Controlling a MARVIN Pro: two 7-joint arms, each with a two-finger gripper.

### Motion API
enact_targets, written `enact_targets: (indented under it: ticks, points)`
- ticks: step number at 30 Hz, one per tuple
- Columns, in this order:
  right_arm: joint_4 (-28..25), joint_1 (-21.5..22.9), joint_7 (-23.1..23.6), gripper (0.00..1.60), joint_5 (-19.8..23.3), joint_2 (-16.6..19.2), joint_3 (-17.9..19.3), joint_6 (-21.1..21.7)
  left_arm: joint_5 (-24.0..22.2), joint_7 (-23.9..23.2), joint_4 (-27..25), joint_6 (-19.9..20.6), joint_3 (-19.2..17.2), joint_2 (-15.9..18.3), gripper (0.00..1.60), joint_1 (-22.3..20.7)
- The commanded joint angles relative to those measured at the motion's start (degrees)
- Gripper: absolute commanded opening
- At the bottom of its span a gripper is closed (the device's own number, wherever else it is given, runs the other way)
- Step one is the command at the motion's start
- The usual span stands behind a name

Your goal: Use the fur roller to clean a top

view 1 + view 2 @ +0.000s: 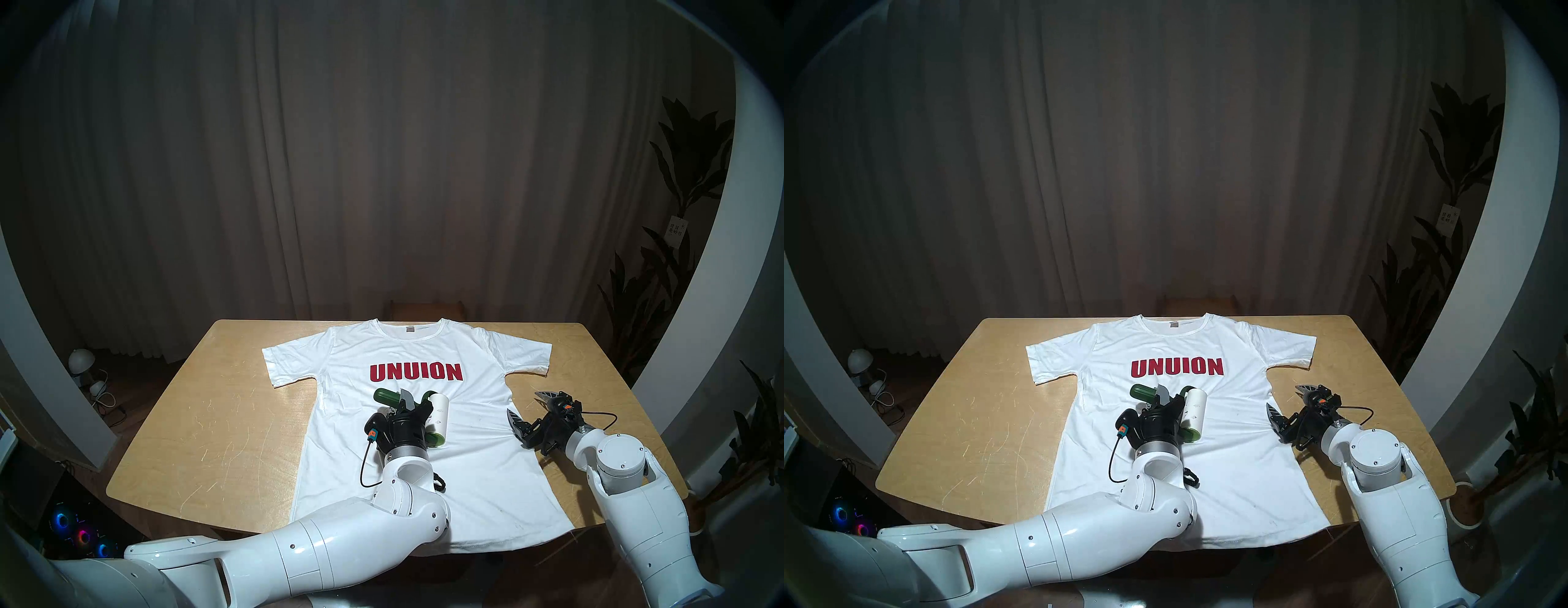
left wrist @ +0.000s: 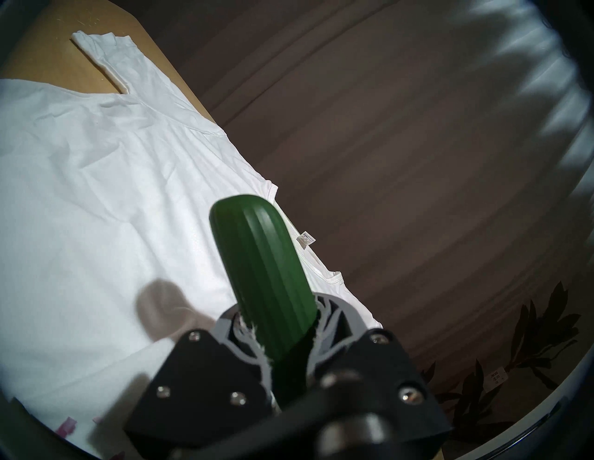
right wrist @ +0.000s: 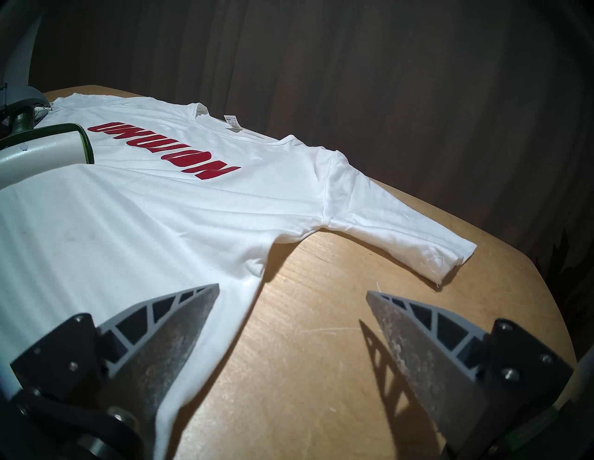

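The top [image 1: 475, 467], a white T-shirt with red "UNUION" lettering, lies flat on the wooden table [image 1: 212, 424], collar at the far edge. My left gripper [image 1: 407, 401] is over the shirt's middle, just below the lettering, shut on the fur roller's dark green handle [image 2: 263, 273]. The fur roller [image 1: 439, 418] has its white roll resting on the fabric to the gripper's right, also seen in the right wrist view [image 3: 41, 154]. My right gripper [image 1: 525, 403] is open with nothing in it, low over the table at the shirt's right side seam [image 3: 254, 282], below the sleeve.
A wooden chair [image 1: 426, 308] stands behind the table's far edge before a dark curtain. Tall plants [image 1: 679, 254] are at the right. On the floor at the left are a white lamp [image 1: 80, 361] and a computer with coloured fans [image 1: 80, 535].
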Motion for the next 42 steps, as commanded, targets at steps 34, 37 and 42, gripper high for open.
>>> enact_targets:
  ticks: [34,37,42]
  points:
    - [2.5,-2.0,-4.2,1.60,4.7,-2.5,-0.3,1.4,-3.9,-2.1,0.3,0.0,-3.4,5.0,0.00,3.9]
    - [0.1,-0.5,-4.0,1.60,7.2,-3.6,0.3,2.1,-4.5,-3.3,0.3,0.4,-3.2,5.1,0.00,4.0]
    - [-3.7,1.2,-3.3,1.60,9.6,-4.6,-0.1,3.5,-4.4,-4.0,0.5,0.8,-3.0,5.0,0.00,3.8]
